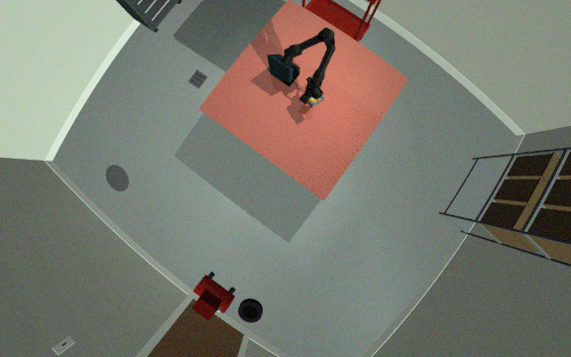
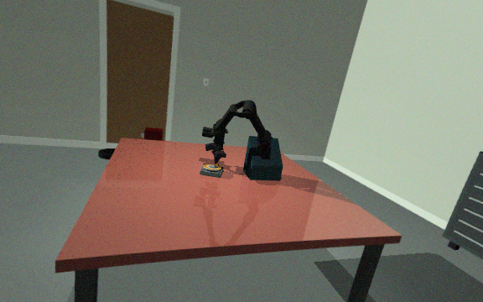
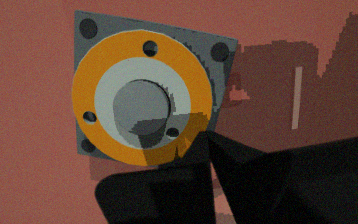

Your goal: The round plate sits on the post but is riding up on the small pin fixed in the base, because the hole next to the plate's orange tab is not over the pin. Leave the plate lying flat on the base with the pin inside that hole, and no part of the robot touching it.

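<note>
I see the round plate (image 3: 141, 95) lying on the grey base (image 3: 215, 70), which sits on the red desk (image 2: 149, 210). The plate has an orange ring and a pale middle, and the grey post (image 3: 141, 107) pokes up through its center. I can count a few small dark holes in the orange ring. The lower right one is by the tab, and I cannot see the pin.

My end effector (image 3: 207, 137) is by the plate's tab. In the wrist view its dark tip points at the lower right edge of the plate. I cannot tell if it touches the plate or hangs just above it. From the side view, the arm (image 2: 241, 122) bends down over the plate.
</note>
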